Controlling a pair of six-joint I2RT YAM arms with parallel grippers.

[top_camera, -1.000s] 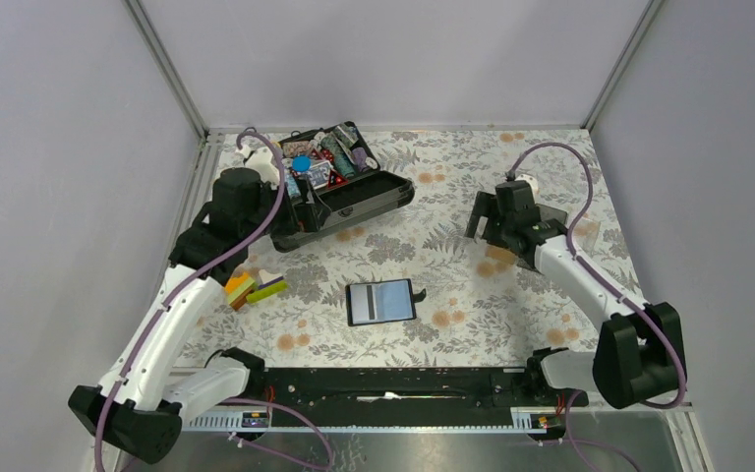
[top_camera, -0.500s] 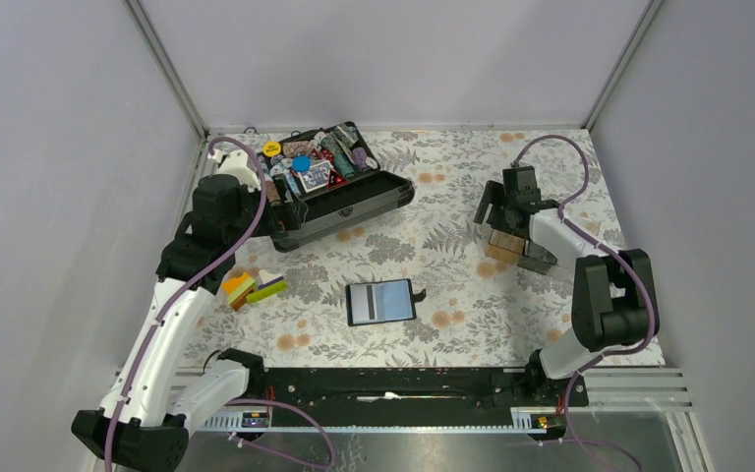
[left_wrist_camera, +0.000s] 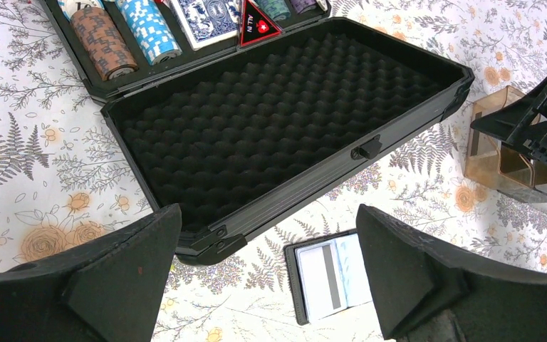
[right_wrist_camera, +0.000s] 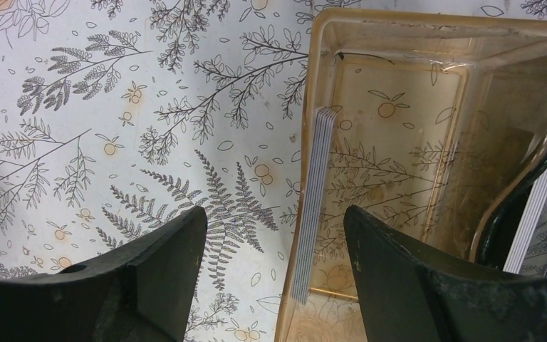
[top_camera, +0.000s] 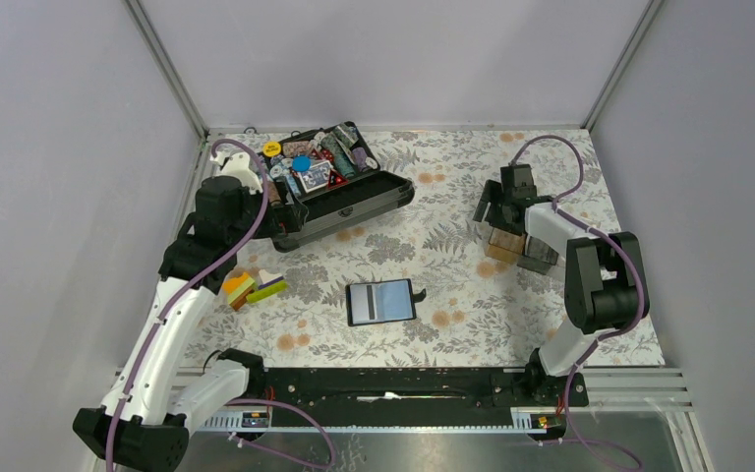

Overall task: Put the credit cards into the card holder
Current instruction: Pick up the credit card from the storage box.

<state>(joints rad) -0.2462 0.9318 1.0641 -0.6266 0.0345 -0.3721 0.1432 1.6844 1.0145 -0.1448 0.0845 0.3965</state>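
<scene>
The card holder (top_camera: 381, 302) lies open on the floral table, with a white card with a dark stripe in its pocket; it also shows in the left wrist view (left_wrist_camera: 331, 274). Thick layered pieces (top_camera: 253, 286), yellow-orange, white and greenish, lie in a small pile to its left. My left gripper (top_camera: 280, 214) is open and empty, hovering by the chip case's near edge, above and left of the holder (left_wrist_camera: 267, 285). My right gripper (top_camera: 492, 211) is open and empty, its jaws astride the left wall of the clear acrylic tray (right_wrist_camera: 427, 142).
The large black chip case (top_camera: 339, 187) stands open at the back left, its foam lid (left_wrist_camera: 278, 114) facing me, with poker chips (left_wrist_camera: 124, 39) in rows. The acrylic tray (top_camera: 519, 248) holds a stack of thin white cards (right_wrist_camera: 312, 206) on edge. Frame walls surround the table.
The right arm has folded back, its elbow swinging toward the back, and its gripper has settled over the acrylic tray. The left gripper shifted slightly left by the chip case.
</scene>
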